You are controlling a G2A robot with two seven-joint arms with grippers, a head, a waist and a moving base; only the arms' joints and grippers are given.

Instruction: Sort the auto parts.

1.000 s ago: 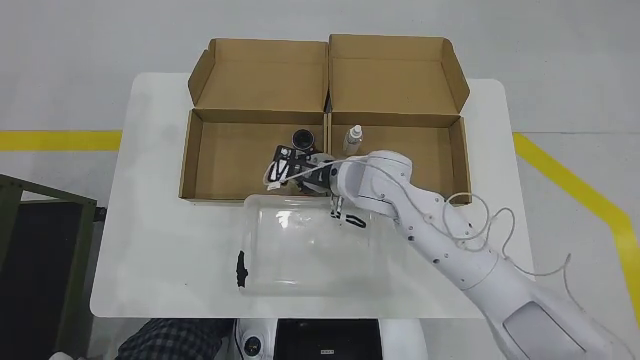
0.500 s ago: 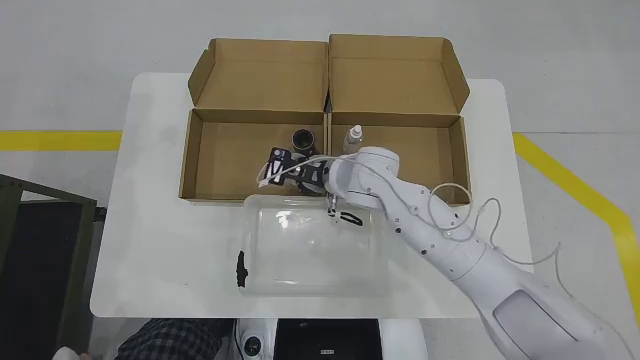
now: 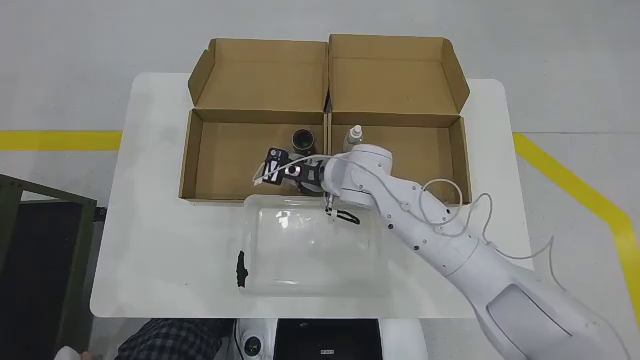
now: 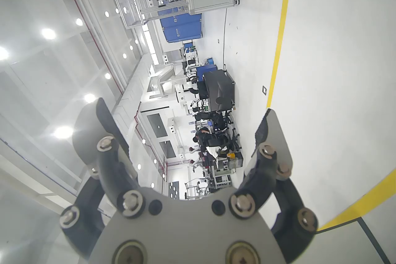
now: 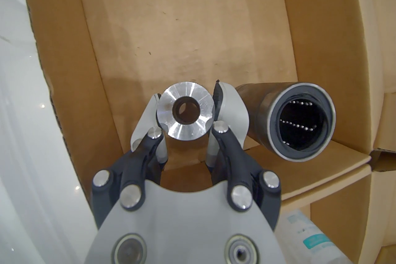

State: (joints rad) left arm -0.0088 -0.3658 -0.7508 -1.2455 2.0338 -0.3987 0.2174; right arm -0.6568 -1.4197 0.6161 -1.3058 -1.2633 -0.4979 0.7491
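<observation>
My right gripper [image 5: 186, 95] is shut on a short silver metal cylinder [image 5: 185, 123] with a centre hole, held just above the floor of the left cardboard box [image 5: 185, 14]. Right beside it a dark linear bearing [image 5: 297, 119] stands on its end in the same box. In the top view the right gripper [image 3: 277, 166] sits at the near side of the left box [image 3: 225, 155], with the bearing [image 3: 302, 141] just behind it. My left gripper [image 4: 184, 109] is open with nothing between its fingers and points out into the room.
A white bottle [image 3: 353, 138] stands in the right cardboard box [image 3: 420, 155]. A clear plastic bin [image 3: 300, 250] sits in front of the boxes, with a black part at its left edge.
The right arm has shifted slightly left and farther into the left box, carrying the silver cylinder. The bearing and bottle have stayed put.
</observation>
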